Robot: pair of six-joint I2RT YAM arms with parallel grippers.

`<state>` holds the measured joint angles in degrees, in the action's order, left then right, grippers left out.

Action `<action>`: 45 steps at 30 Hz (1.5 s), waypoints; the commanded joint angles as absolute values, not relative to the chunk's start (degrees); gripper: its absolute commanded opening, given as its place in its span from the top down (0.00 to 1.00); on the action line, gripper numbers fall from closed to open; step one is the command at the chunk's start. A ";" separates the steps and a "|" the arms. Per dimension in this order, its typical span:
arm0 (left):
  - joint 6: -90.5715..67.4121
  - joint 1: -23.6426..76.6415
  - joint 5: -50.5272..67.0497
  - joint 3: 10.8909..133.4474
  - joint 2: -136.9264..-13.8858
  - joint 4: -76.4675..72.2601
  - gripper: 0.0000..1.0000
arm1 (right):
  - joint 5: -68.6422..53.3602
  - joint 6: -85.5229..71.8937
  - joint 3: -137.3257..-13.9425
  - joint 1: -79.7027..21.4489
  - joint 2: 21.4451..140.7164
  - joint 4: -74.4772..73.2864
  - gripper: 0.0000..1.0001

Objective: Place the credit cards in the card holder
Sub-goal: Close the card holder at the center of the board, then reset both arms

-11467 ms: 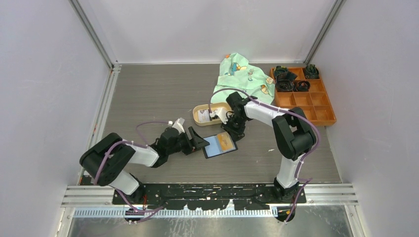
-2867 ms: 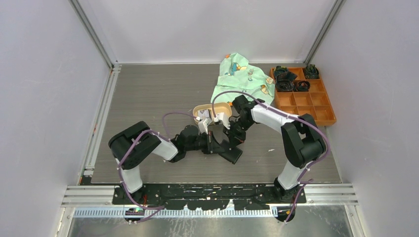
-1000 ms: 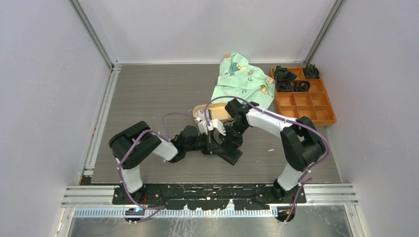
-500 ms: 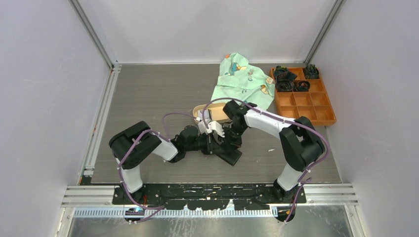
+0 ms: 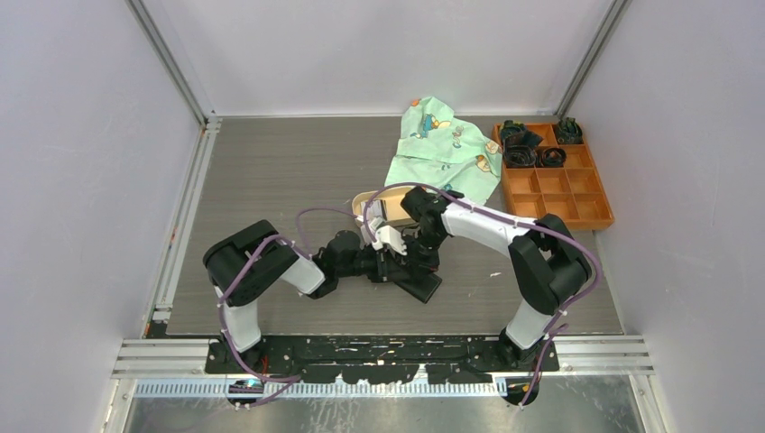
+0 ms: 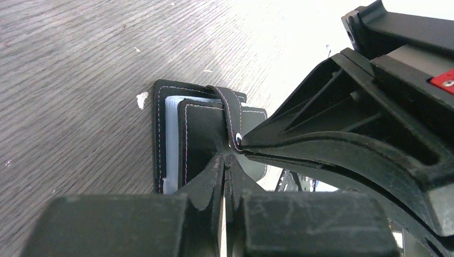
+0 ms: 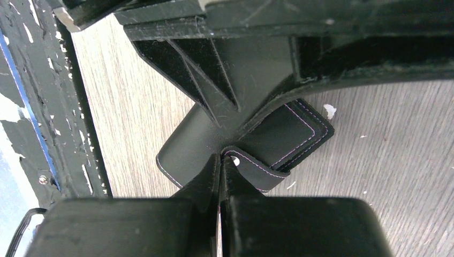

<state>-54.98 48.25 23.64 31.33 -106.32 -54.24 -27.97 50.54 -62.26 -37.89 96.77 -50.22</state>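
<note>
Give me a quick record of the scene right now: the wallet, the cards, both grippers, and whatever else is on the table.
card holder: black, folded, lying on the table
snap tab: draped over the top flap
credit cards: pale edges show between the leaves
left gripper: shut, tips at the snap tab
right gripper: shut, tips at the snap tab from the other side
behind: tan tray, green cloth
far right: orange compartment box
</note>
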 commanded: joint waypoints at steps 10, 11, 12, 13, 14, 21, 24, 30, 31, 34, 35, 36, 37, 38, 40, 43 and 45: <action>-54.65 47.90 22.85 30.08 -106.57 -57.12 0.98 | -24.28 45.38 -61.77 -40.77 100.21 -47.96 0.99; -54.67 47.90 22.76 30.00 -106.56 -57.13 0.98 | -24.00 44.95 -61.78 -40.82 100.32 -47.64 0.99; -54.73 47.90 22.76 29.97 -106.41 -57.21 0.98 | -23.65 44.61 -61.79 -40.86 100.52 -47.49 0.99; -54.75 47.91 22.69 29.91 -106.27 -57.22 0.98 | -23.26 44.45 -61.79 -40.95 100.62 -47.25 0.99; -54.76 47.90 22.64 29.79 -106.21 -57.22 0.98 | -23.02 44.33 -61.79 -41.09 100.75 -47.24 0.99; -54.84 47.77 21.91 28.84 -104.93 -57.22 0.98 | -22.39 44.29 -62.17 -41.44 101.10 -47.76 0.99; -54.80 47.44 22.03 28.31 -103.89 -57.01 0.98 | -24.52 44.26 -63.01 -41.27 98.89 -48.24 0.91; -50.50 46.98 20.45 28.14 -94.46 -46.88 0.96 | -31.60 45.05 -65.07 -36.72 90.87 -51.54 0.57; -49.08 47.03 19.66 28.29 -91.06 -43.49 0.95 | -31.98 44.60 -65.42 -35.90 89.38 -51.83 0.53; -44.22 47.02 16.79 29.13 -81.32 -31.71 0.89 | -32.46 43.01 -66.79 -32.72 85.20 -52.82 0.44; -42.21 47.02 15.74 29.60 -77.82 -27.31 0.86 | -32.05 42.29 -67.19 -31.14 83.85 -53.00 0.40; -40.20 47.02 14.80 30.19 -74.21 -21.92 0.84 | -31.61 41.72 -67.57 -29.85 82.46 -53.13 0.36; -38.36 47.02 13.88 30.68 -70.83 -17.93 0.83 | -31.36 41.52 -67.83 -28.37 80.29 -53.20 0.33; -36.40 47.02 12.91 31.18 -67.27 -14.62 0.81 | -31.21 41.19 -68.04 -26.68 78.49 -53.05 0.29; -32.08 46.98 11.09 32.09 -60.39 -8.65 0.76 | -31.11 39.34 -68.09 -23.00 74.32 -51.81 0.23; -29.06 46.69 7.59 33.91 -50.49 -0.60 0.46 | -29.14 32.76 -67.32 -17.12 67.02 -45.95 0.02; -28.58 46.55 5.38 35.11 -43.13 3.63 0.28 | -27.56 27.95 -67.53 -13.65 62.53 -42.87 0.01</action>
<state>-34.63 47.11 11.42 31.22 -54.19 -9.67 -29.65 37.89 -65.98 -19.11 71.26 -50.15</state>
